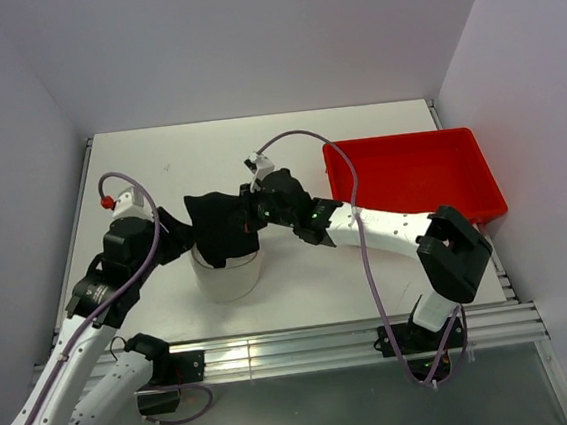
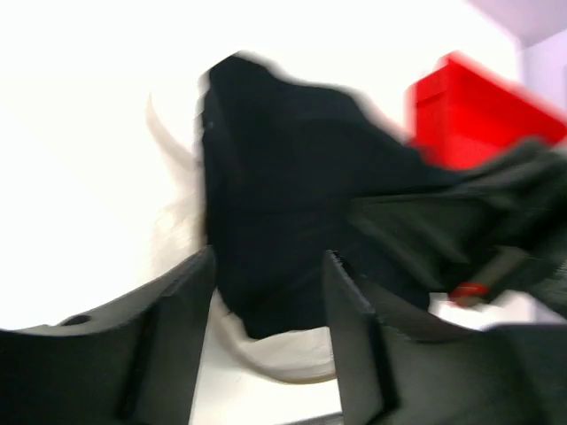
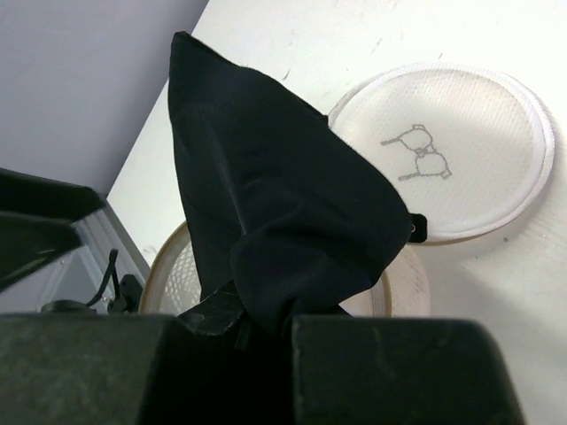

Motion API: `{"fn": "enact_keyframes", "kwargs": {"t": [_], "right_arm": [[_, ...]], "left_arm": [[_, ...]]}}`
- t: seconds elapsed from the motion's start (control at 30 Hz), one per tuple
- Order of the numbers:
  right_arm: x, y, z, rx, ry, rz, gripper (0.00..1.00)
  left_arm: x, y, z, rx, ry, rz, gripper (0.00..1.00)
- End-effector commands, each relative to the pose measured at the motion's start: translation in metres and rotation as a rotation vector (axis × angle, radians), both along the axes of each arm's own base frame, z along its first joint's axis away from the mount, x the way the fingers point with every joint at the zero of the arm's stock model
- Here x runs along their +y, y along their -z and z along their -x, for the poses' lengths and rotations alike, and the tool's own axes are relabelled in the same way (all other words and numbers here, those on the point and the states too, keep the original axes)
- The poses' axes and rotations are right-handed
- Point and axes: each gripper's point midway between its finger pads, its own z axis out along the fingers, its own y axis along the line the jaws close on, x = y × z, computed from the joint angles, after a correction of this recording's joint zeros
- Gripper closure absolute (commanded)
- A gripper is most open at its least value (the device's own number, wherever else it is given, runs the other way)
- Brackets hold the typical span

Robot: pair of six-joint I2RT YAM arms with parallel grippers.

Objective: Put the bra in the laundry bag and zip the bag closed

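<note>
Top view: a white table (image 1: pixel 356 135) w/ two arms meeting mid-scene. The right gripper (image 1: pixel 261 213) reaches in from the right and pinches the black bra (image 1: pixel 223 228), holding it bunched directly over the laundry bag (image 1: pixel 229 276). The bag is a white mesh cylinder standing upright, so the fabric can prob. drop straight into its mouth. The left gripper (image 1: pixel 173 238) sits just beside the bra's left edge, likely ready to tuck fabric or steady the bag. A red bin (image 1: pixel 411 175) stands at the right, well apart; nothing visible in it.

Left wrist view (blurred): the left gripper (image 2: pixel 266 332) has its fingers (image 2: pixel 182 336) apart, nothing clamped btw them. The bra (image 2: pixel 292 204) hangs just beyond, w/ the bag's white mesh (image 2: pixel 283 363) showing under it. The red bin (image 2: pixel 478 115) is in the far-right bg.

Right wrist view: the right gripper (image 3: pixel 257 323) is closed tight on a fold of the bra (image 3: pixel 275 204), which rises as a dark peak. Under it is the laundry bag's open rim (image 3: pixel 164 266). Most of the bra is above the mouth; how much is inside, can't tell. The round lid (image 3: pixel 443 155), w/ a grey bra drawing, lies flat beside the bag, flipped open, so zipping is not yet done.
</note>
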Motion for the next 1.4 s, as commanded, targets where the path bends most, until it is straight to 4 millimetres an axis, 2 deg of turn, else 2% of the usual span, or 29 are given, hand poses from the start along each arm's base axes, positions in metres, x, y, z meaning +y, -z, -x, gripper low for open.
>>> {"fn": "enact_keyframes", "kwargs": {"t": [0.0,0.07,0.17,0.27,0.4,0.43,0.47,0.53,0.57,0.63,0.73,0.83,0.87,0.93,0.97,1.03,1.07,1.17,1.2,1.27,1.3,1.37], "right_arm": [[-0.003,-0.037,0.003,-0.107,-0.018,-0.055,1.0],[-0.005,-0.044,0.004,-0.122,-0.016,-0.063,1.0],[-0.007,-0.048,0.007,-0.127,-0.021,-0.074,1.0],[-0.008,-0.049,0.009,-0.128,-0.026,-0.078,1.0],[-0.007,-0.051,0.015,-0.125,-0.052,-0.1,1.0],[-0.007,-0.05,0.017,-0.122,-0.06,-0.099,1.0],[-0.007,-0.046,0.018,-0.114,-0.064,-0.092,1.0],[-0.008,-0.045,0.022,-0.109,-0.074,-0.095,1.0],[-0.009,-0.041,0.025,-0.105,-0.082,-0.091,1.0],[-0.006,-0.04,0.037,-0.1,-0.145,-0.098,1.0],[-0.001,-0.029,0.055,-0.082,-0.245,-0.091,1.0],[0.004,-0.015,0.069,-0.05,-0.35,-0.058,1.0],[0.011,-0.007,0.069,-0.027,-0.374,-0.034,1.0],[0.022,0.001,0.072,-0.009,-0.445,-0.018,1.0],[0.032,0.013,0.068,0.044,-0.469,0.032,1.0],[0.044,0.011,0.062,0.044,-0.485,0.041,1.0],[0.047,0.022,0.057,0.06,-0.466,0.057,1.0],[0.053,0.027,0.051,0.083,-0.445,0.062,1.0],[0.057,0.037,0.052,0.101,-0.446,0.08,1.0],[0.063,0.043,0.054,0.118,-0.447,0.11,1.0],[0.068,0.051,0.063,0.124,-0.474,0.131,1.0],[0.069,0.055,0.074,0.134,-0.505,0.156,1.0]], "left_arm": [[0.018,0.033,0.015,0.136,-0.054,-0.084,0.46],[0.013,0.041,0.019,0.162,-0.028,-0.071,0.51],[0.011,0.053,0.023,0.215,-0.018,-0.074,0.5],[0.006,0.067,0.024,0.271,0.008,-0.079,0.54],[-0.002,0.063,0.007,0.216,0.017,-0.05,0.52],[-0.007,0.055,-0.001,0.171,0.024,-0.028,0.5],[-0.008,0.056,-0.004,0.16,0.029,-0.027,0.5],[-0.011,0.063,-0.01,0.175,0.039,-0.031,0.59],[-0.012,0.067,-0.011,0.184,0.049,-0.04,0.78],[-0.009,0.074,-0.016,0.199,0.03,-0.057,1.0],[-0.007,0.063,-0.025,0.141,0.019,-0.041,1.0],[-0.014,0.043,-0.035,0.067,0.043,-0.014,1.0],[-0.021,0.035,-0.037,0.042,0.074,0.005,1.0],[-0.029,0.033,-0.036,0.035,0.126,0.018,1.0],[-0.028,0.034,-0.032,0.035,0.127,0.017,1.0],[-0.022,0.034,-0.028,0.032,0.108,0.003,1.0],[-0.016,0.028,-0.025,0.006,0.091,0.005,1.0],[-0.011,0.031,-0.018,0.008,0.076,0.021,1.0],[-0.012,0.029,-0.017,0.002,0.083,0.032,1.0],[-0.011,0.027,-0.018,-0.016,0.073,0.036,1.0],[-0.008,0.026,-0.021,-0.024,0.058,0.03,1.0],[-0.007,0.025,-0.023,-0.027,0.056,0.027,1.0]]}}
